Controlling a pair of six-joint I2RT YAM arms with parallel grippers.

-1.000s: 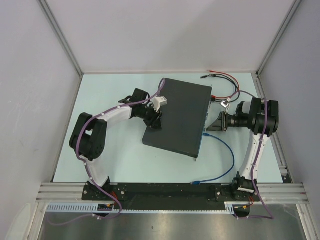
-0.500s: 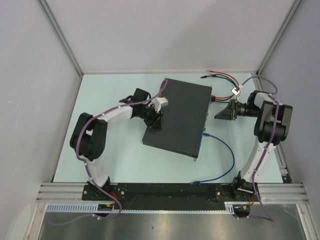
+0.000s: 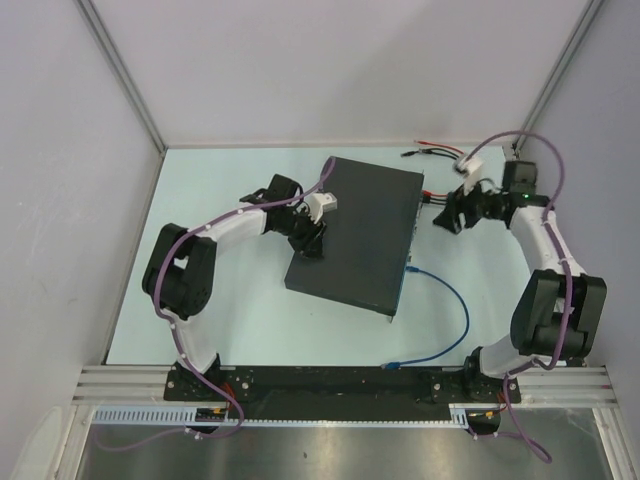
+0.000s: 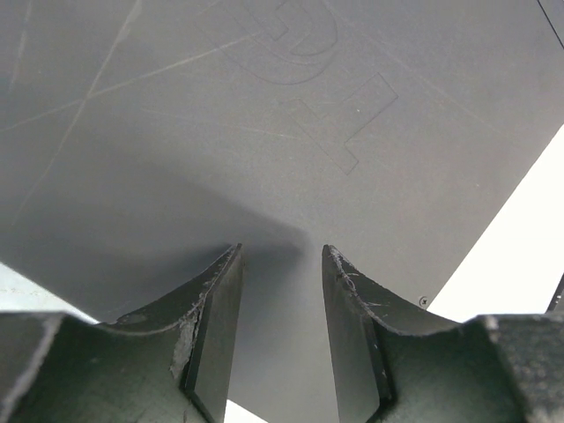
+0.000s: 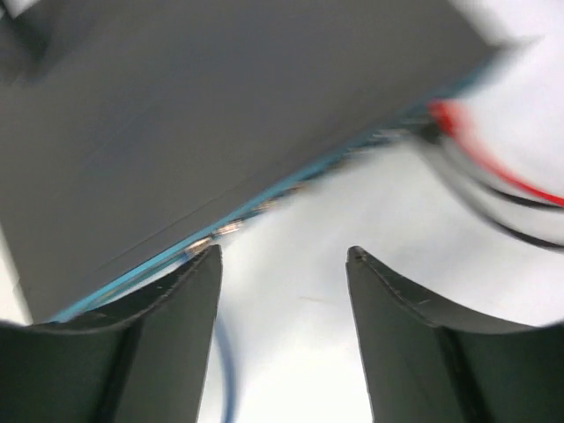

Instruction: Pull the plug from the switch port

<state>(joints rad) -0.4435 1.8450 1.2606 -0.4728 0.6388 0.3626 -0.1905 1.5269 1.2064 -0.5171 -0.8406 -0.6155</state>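
Robot arms line up to unplug a blue cable (image 3: 462,310) from a flat dark-grey switch (image 3: 355,232), which lies askew in the middle of the pale table (image 3: 220,310) with its thin bluish port edge turned toward the right arm. The left gripper (image 3: 308,240) sits over the switch's left side, jaws a narrow gap apart and holding nothing; whether it presses on the lid cannot be told. The right gripper (image 3: 445,212) hangs just beside the far end of the port edge, jaws wide and empty, near red and black wires (image 3: 440,152). The plug (image 3: 410,268) sits further toward the near end of that edge, apart from the gripper. By the look of things the step in hand is the approach. The right gripper would do well to run along the edge to the plug, close on its body rather than the cable, and pull straight away from the edge while the left arm pins the box. The left wrist view shows a matt, lightly scratched lid with embossed lettering; the right wrist view is blurred.
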